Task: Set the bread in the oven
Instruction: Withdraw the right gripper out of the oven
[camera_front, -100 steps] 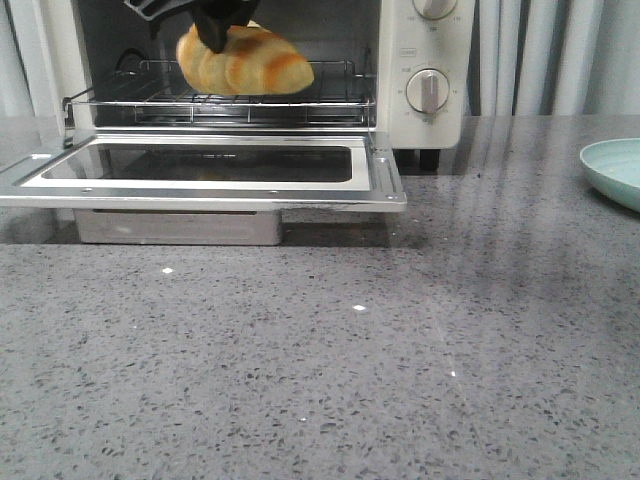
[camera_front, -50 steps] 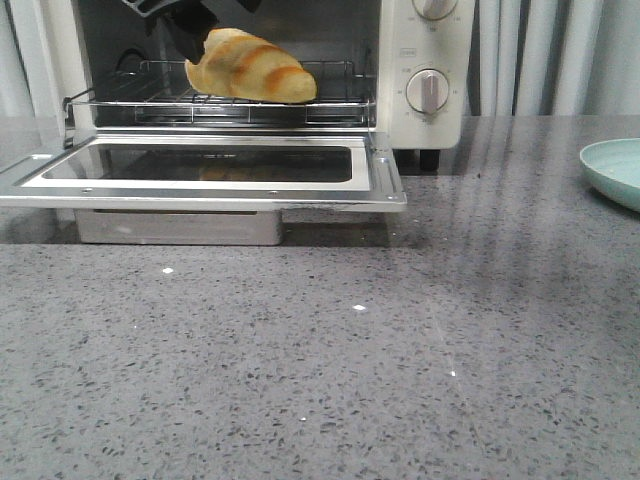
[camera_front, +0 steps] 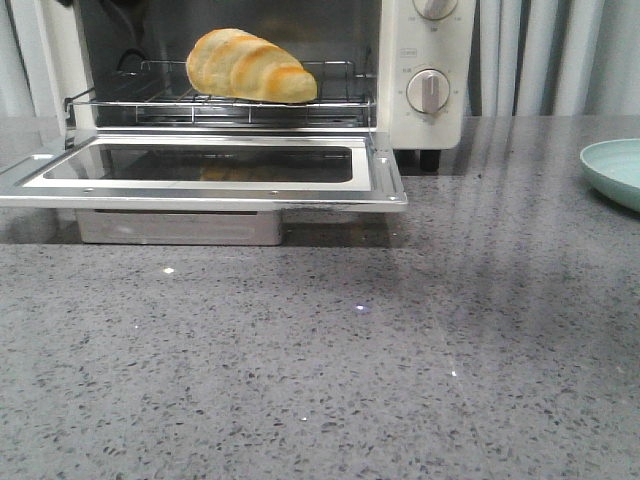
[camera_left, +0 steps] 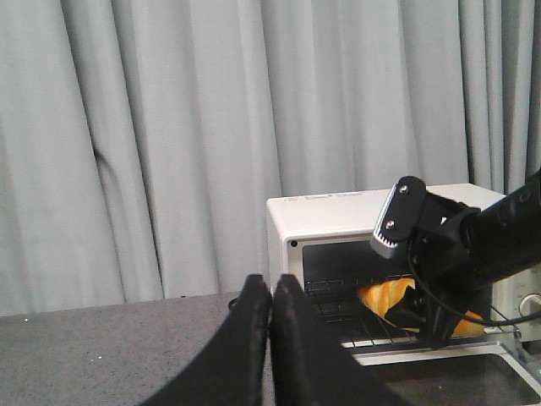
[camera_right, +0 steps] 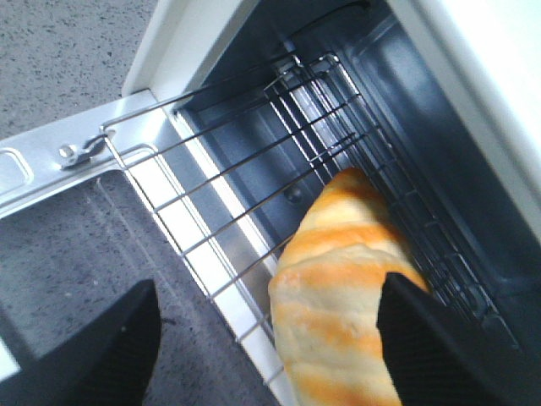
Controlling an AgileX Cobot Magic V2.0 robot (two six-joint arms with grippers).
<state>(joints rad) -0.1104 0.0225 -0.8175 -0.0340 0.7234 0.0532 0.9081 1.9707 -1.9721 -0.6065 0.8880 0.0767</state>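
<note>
Bread (camera_front: 251,66) lies on the wire rack (camera_front: 220,102) inside the oven (camera_front: 425,75), toward the rack's left-centre, door (camera_front: 205,172) dropped flat over the bench (camera_front: 330,360). Right gripper (camera_right: 262,338) jaws spread wide w/ the bread's end between them, one finger (camera_right: 423,338) at its side; contact can't be told. Left gripper (camera_left: 271,296) jaws pressed together, holding nothing, well left of the oven; a pale plate (camera_front: 615,170) sits at the bench's right edge.

Kitchen: stone countertop (camera_front: 400,380), toaster oven (camera_front: 430,60)
</note>
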